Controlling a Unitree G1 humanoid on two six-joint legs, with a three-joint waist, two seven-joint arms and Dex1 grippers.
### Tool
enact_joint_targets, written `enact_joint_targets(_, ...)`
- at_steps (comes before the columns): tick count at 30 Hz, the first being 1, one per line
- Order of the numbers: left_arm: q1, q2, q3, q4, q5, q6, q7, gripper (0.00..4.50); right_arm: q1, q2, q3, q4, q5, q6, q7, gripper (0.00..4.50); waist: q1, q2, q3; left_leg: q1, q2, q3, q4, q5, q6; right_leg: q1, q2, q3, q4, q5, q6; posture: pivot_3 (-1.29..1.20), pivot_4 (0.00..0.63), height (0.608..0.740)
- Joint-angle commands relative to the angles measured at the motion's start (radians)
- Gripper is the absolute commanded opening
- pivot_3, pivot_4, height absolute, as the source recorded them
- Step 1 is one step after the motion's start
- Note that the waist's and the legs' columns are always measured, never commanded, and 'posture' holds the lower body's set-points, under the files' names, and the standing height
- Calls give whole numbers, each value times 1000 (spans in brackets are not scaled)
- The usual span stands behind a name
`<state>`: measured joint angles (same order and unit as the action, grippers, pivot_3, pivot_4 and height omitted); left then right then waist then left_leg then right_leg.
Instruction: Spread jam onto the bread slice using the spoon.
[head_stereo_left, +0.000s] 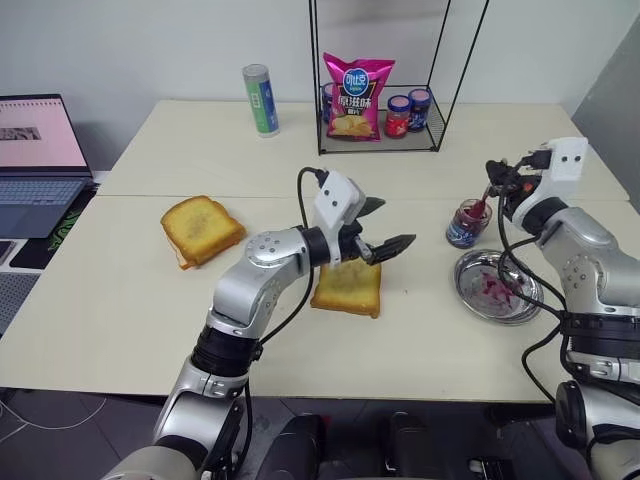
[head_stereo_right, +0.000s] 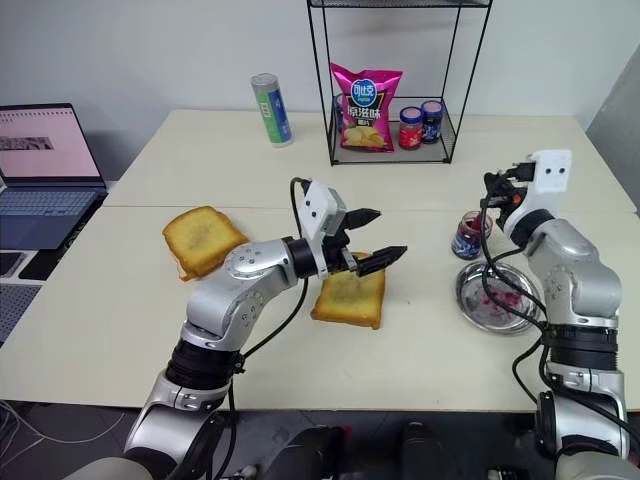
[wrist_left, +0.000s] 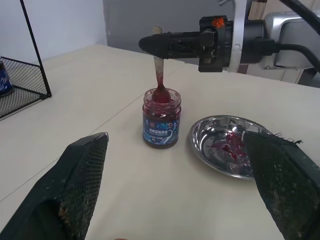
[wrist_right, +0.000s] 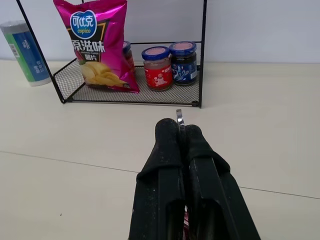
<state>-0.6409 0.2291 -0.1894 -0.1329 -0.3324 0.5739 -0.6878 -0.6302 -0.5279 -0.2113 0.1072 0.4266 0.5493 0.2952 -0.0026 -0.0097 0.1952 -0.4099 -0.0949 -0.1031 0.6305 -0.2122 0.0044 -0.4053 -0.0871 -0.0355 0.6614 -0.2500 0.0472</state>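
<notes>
Purple jam (wrist_left: 161, 96) coats the spoon (wrist_left: 159, 75) dipped in its jar; your right hand (wrist_left: 155, 44) is clamped on it. Your left hand (head_stereo_left: 385, 228) hangs apart over the bread slice (head_stereo_left: 348, 289), bare on the counter (head_stereo_left: 120, 290). Spreading is left.

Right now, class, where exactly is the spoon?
The spoon hangs upright from the shut right gripper, its bowl dipped into the open jam jar, which stands on the table's right side beside the steel plate.

A pale table (head_stereo_left: 150, 300) carried two bread slices (head_stereo_left: 348, 288) (head_stereo_left: 201, 229), a jam jar (head_stereo_left: 467, 223) and a steel plate (head_stereo_left: 497, 287) near its right edge. A wire rack (head_stereo_left: 380, 140) and a can (head_stereo_left: 261, 99) stood toward the far edge.
</notes>
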Motion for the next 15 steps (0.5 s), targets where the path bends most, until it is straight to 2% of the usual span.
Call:
enact_joint_targets(1,-3,4,4,-48,-7,-3,3,4500,2,10,-5,0,-23,-35,15,40,0,0,0,0,0,0,0,0,0,0,0,0,0,0,0,0,150,740)
enact_joint_targets(8,-4,5,8,-50,-5,-3,10,4500,-5,60,-55,19,8,12,-14,40,0,0,0,0,0,0,0,1,-1,0,0,0,1,0,0,0,150,740)
enact_joint_targets(15,-7,4,12,-46,-7,-5,12,4500,-27,112,-156,1,111,117,-65,40,0,0,0,0,0,0,0,1,-1,0,0,0,1,0,0,0,150,740)
